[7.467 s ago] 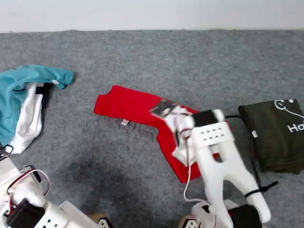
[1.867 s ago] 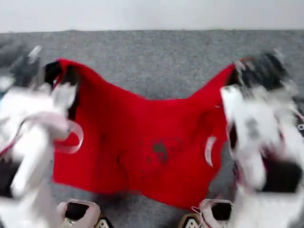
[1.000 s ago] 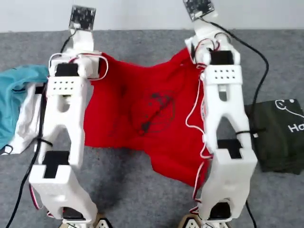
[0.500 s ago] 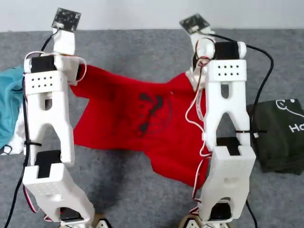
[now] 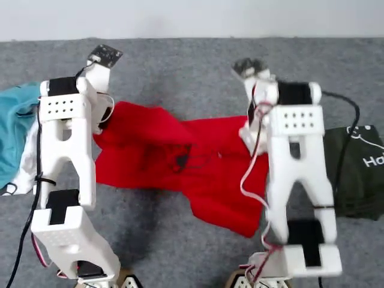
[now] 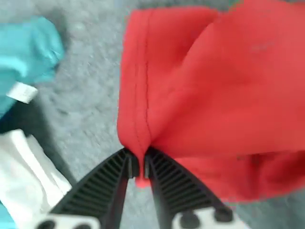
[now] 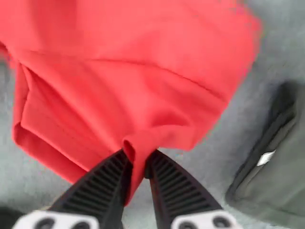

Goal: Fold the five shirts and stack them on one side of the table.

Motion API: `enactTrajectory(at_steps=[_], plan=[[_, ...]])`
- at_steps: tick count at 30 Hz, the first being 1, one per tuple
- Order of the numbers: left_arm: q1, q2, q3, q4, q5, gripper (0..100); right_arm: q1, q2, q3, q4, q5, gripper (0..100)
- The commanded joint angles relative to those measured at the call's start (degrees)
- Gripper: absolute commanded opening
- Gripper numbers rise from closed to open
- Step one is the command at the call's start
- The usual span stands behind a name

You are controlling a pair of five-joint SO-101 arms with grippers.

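At the far left, a crumpled teal cotton shirt [image 5: 17, 120] and a white shirt [image 5: 31, 161] lay heaped together, where they had been throughout, both unfolded.

Just beside them, the left gripper [image 6: 137, 164] was clamped on a stitched hem corner of the bright red cotton T-shirt with a dark printed motif [image 5: 159, 153]. A second earlier that arm had reached farther over the grey carpet-like table top [image 5: 180, 66]. It had since drawn back toward the robot's side, bringing the corner with it.

The red T-shirt, lately spread wide with its print fully open, was now bunched shorter from far to near. The print was partly hidden under a fold, and a loose tail trailed toward the near edge.

The right gripper [image 7: 137, 160] was likewise pinched shut on a fold of the red cloth and had pulled back in step with the left.

At the right, well apart from the heap, a dark green folded shirt [image 5: 354, 180] lay as before, probably the start of the stack.

I judged this to be the first lengthwise fold under way, with the cloth uneven and needing smoothing before release.
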Motion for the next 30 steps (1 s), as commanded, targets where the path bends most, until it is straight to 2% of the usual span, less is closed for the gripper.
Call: enactTrajectory(at_steps=[1, 6, 12, 20, 26, 28, 30], plan=[[-0.1, -0.6, -0.4, 4.0, -1.0, 1, 0.5, -10.2, 16.4, -5.0, 1.8, 0.9], [-0.1, -0.8, -0.4, 7.5, -1.0, 1, 0.5, -19.9, 33.2, -13.1, 4.6, 0.9], [-0.1, -0.9, -0.4, 10.0, -1.0, 1, 0.5, -23.9, 45.4, -19.6, 9.3, 0.9], [-0.1, -1.0, -0.4, 11.3, -0.7, 1, 0.3, -24.1, 52.8, -22.3, 12.4, 0.9], [-0.7, -1.0, 3.6, 11.3, -0.8, 1, -6.2, -24.1, 57.7, -22.0, 12.0, 1.0], [-0.8, -1.0, 6.2, 11.3, -1.0, 1, -7.7, -24.1, 57.9, -21.8, 11.3, 5.5], [-0.5, -1.0, 8.0, 11.3, -1.0, 1, -8.1, -24.2, 57.8, -21.6, 9.1, 16.6]])
